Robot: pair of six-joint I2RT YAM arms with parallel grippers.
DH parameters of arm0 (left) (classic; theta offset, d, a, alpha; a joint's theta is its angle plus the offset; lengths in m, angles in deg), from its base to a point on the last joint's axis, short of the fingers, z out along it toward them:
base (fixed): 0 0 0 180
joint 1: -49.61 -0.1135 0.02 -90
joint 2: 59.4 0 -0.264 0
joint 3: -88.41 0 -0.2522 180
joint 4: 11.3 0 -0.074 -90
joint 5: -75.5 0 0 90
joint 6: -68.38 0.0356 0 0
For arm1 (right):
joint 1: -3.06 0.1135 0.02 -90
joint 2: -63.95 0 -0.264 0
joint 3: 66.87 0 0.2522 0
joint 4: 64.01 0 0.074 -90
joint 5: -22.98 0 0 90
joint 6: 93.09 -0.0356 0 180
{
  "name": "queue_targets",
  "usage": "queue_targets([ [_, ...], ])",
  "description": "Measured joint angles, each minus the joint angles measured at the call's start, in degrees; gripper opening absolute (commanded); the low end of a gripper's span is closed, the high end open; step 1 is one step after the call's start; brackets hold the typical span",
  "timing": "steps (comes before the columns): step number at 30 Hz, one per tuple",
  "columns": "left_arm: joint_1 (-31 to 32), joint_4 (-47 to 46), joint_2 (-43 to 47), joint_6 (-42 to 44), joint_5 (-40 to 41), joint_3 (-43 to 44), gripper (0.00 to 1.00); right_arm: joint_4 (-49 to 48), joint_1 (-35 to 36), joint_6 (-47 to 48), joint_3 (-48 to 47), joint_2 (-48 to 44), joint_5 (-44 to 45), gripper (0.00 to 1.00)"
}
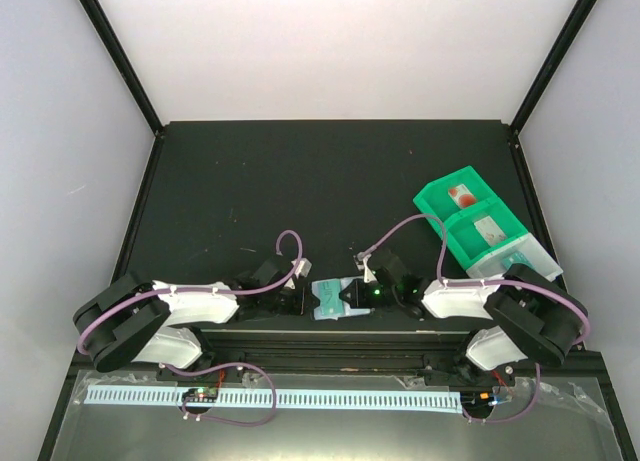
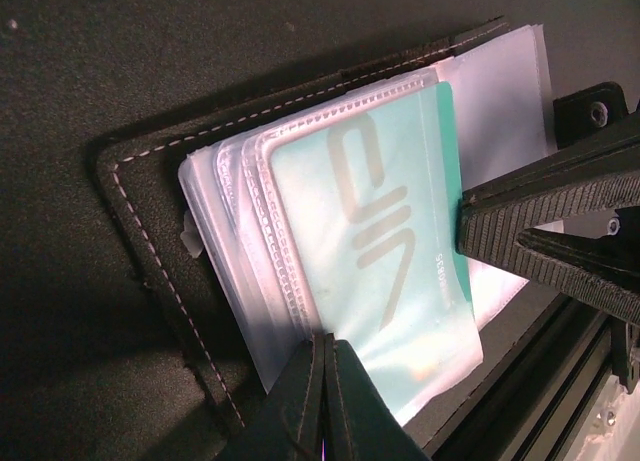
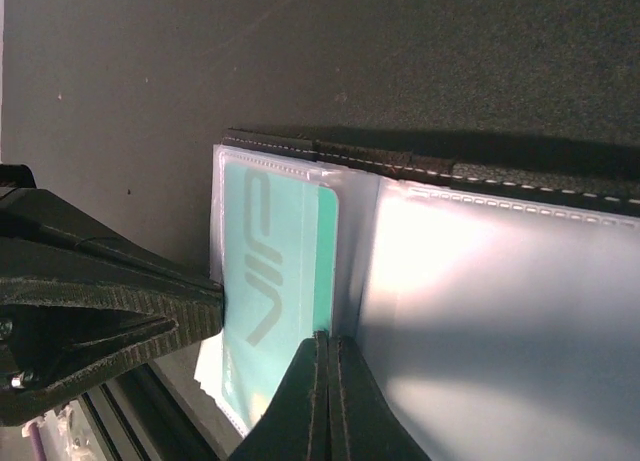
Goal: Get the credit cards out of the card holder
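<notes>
a matte black surface (image 1: 300, 181) fills the floor of a booth with plain white walls (image 1: 320, 41) and black frame posts (image 1: 115, 51) running up the corners; it carries faint dust specks. at its right side lies a green tray (image 1: 428, 195), tilted askew, with a red-marked piece in one compartment and a pale grey one in the next. the card holder (image 1: 328, 301) lies open at the near edge of the surface, between the two arms, its black stitched cover flat and its clear sleeves (image 3: 500, 311) fanned upward. a teal credit card (image 2: 370, 251) with a pale mark sits in the top sleeve, one long edge poking out bare. the left end effector (image 2: 325, 339) has its fingers pressed together on the sleeve edge of the card holder, nipping it. the right end effector (image 3: 325, 343) comes in from the opposite side, its fingers together on the bare edge of the credit card. purple cables (image 1: 290, 243) loop over both arms, and a white perforated strip (image 1: 270, 396) runs along the lower ledge in front of the bases
</notes>
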Motion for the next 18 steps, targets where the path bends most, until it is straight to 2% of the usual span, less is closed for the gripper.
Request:
queue_targets([
  [10,0.3,-0.3,-0.1,0.3,0.8,0.0,0.02,-3.3,-3.1,-0.3,2.8,-0.4,-3.9,0.01],
  [18,0.3,-0.3,-0.2,0.3,0.8,0.0,0.02,-4.3,-3.8,-0.2,3.1,-0.3,-5.4,0.09],
])
